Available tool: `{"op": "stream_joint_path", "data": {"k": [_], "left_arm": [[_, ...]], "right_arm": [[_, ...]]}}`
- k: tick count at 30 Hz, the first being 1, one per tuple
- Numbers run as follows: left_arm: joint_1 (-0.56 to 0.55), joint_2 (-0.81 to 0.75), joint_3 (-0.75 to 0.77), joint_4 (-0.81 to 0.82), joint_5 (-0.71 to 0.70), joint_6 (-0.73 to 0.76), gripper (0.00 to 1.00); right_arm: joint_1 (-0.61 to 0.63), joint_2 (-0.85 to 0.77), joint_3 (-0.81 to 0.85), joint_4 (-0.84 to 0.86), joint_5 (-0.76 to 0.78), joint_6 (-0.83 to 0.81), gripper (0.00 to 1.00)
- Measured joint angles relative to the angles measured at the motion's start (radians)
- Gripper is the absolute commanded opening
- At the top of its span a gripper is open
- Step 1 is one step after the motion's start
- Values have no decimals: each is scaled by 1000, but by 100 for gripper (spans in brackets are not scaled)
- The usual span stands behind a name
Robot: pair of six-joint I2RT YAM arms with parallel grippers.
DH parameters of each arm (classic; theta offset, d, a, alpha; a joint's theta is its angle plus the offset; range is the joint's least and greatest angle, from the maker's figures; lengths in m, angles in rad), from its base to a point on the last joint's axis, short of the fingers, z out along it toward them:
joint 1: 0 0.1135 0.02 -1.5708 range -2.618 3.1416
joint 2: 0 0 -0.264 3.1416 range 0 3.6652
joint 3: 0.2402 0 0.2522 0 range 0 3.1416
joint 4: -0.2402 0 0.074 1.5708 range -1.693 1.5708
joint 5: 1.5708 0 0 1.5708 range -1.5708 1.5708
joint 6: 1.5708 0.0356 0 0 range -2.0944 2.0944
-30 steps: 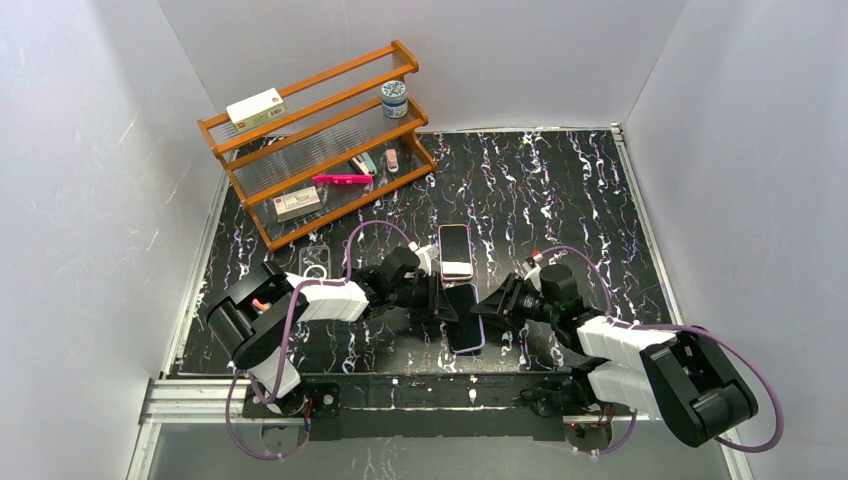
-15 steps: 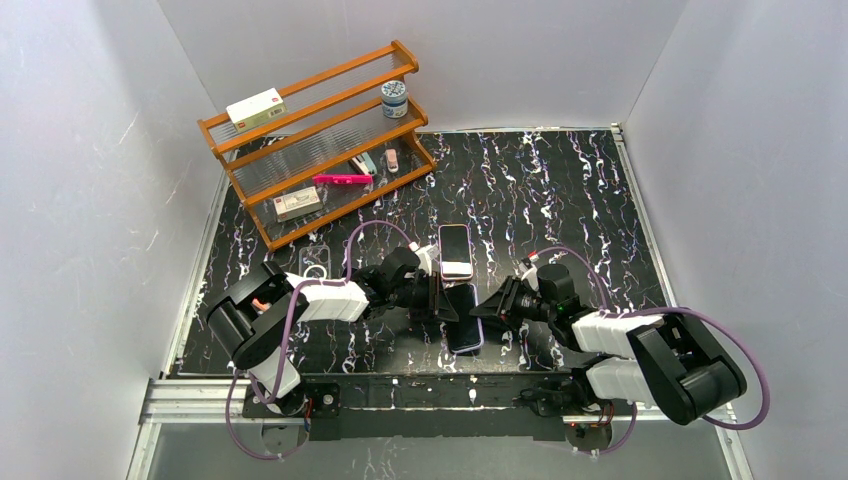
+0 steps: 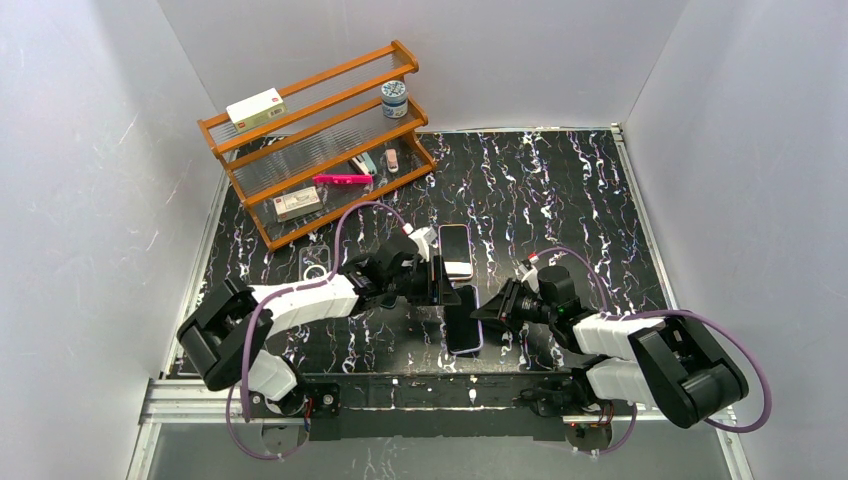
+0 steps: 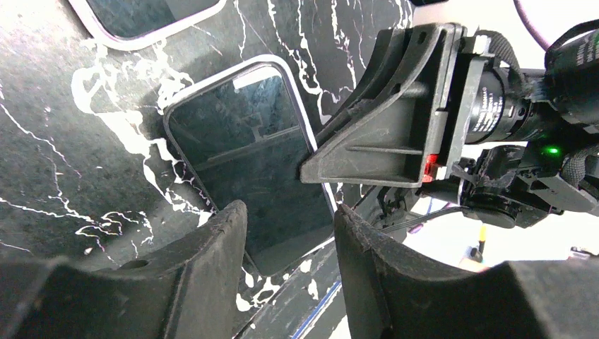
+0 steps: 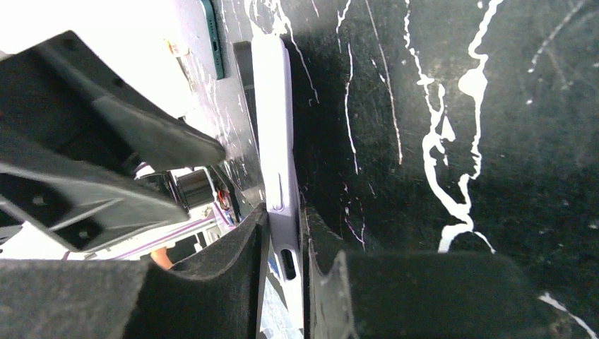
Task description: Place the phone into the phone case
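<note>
Rack (image 3: 405, 55) at far left of the table (image 3: 560, 190): white box (image 3: 255, 108) on the top tier, jar (image 3: 394, 99) at the right end one tier down. Lower down are a pink pen (image 3: 341, 179) and a couple of small bits I can't identify, with a small box (image 3: 298, 203) on the bottom tier.

An empty clear case (image 3: 314, 262) lies flat on the table in front of the rack.

The phone (image 4: 240, 169) lies screen up near the front edge, between my two arms. It sits inside the lilac case (image 5: 272, 127), whose pale rim runs all round the glass.

My right gripper (image 5: 284, 212) is pinched on the lilac case's side edge, a finger on each face, by the button cut-outs.

My left gripper (image 4: 289, 212) has its jaws parted and grips nothing. It hangs over the phone's end with the corner showing in the gap.

A second phone (image 3: 455, 250) lies just beyond the phone, close by its far end. The two grippers are crowded together over the phone, nearly touching.
</note>
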Motion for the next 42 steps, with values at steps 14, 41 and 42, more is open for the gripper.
{"op": "stream_joint_path", "data": {"k": [14,41,42], "left_arm": [[0,94,14,-22,-37,17,43],[-13,191,-8,97,49,-32,10],[-13,191,-6,95,48,-32,10]], "right_arm": [[0,-28,0,-13,0,-11,35],[-6,78,2,8,-18,-26,32],[-7,80,2,9,-20,-26,30]]}}
